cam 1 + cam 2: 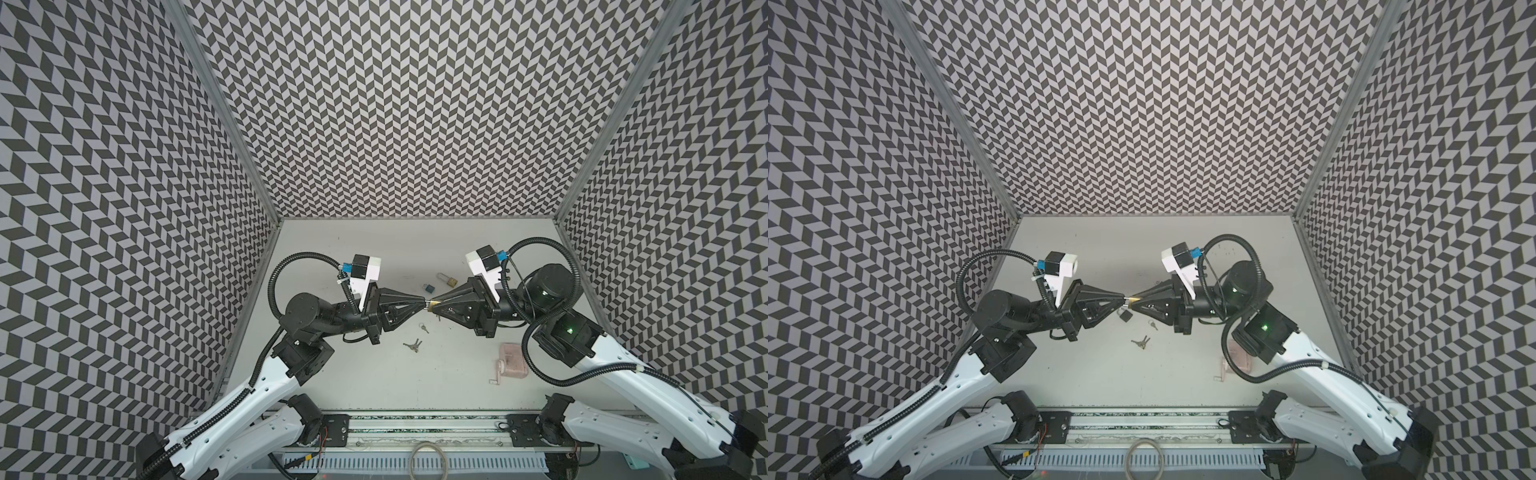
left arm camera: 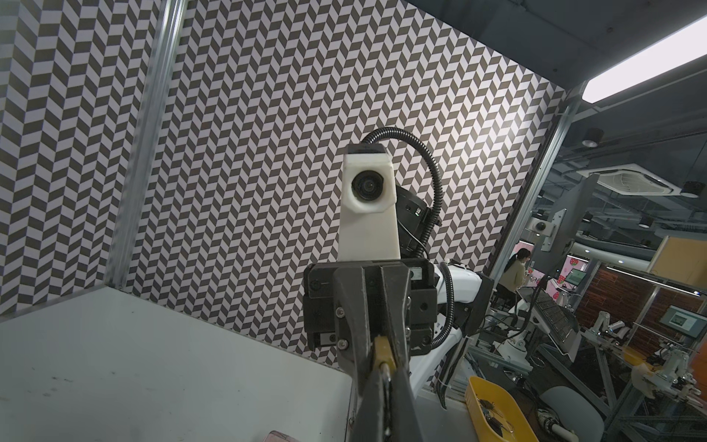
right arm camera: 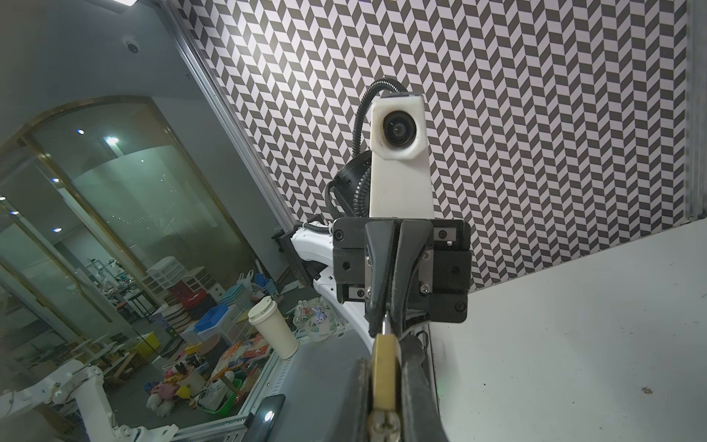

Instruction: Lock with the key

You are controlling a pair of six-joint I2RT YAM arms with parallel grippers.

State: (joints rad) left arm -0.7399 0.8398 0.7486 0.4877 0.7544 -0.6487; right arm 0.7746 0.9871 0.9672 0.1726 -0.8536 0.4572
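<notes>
**Q:** State of both pincers?
**A:** The right pincer [image 1: 437, 304] is clenched on the brass lock [image 3: 383, 367], gripping its flat faces. The left pincer [image 1: 424, 300] is clenched on a thin silver piece [image 2: 385, 373] at the lock's far end. The tips meet nose to nose, clear above the desk [image 1: 374, 249].

**Q:** Why this arrangement?
**A:** Judged purpose: one arm fixes the body so it cannot turn, and the other works along the lock's axis. Holding the lock aloft leaves room for wrist rotation without fouling the desk.

**Q:** Where is the key?
**A:** Unconfirmed. The silver piece may be a key blade or the shackle, as it shows edge-on only. In the right wrist view a second metal bit [image 3: 382, 423] sits at the lock's opposite end, blurred. A key bunch [image 1: 412, 345] and a single key [image 1: 423, 328] lie on the desk, nearer the pincers than the arm bases.

**Q:** What else is obscured?
**A:** The keyhole and the shackle's state are not visible in any view. In both top views the pincers cover most of the lock. A blue lock [image 1: 428, 287] and a long-shackle lock [image 1: 446, 279] lie on the desk beyond, untouched.
</notes>
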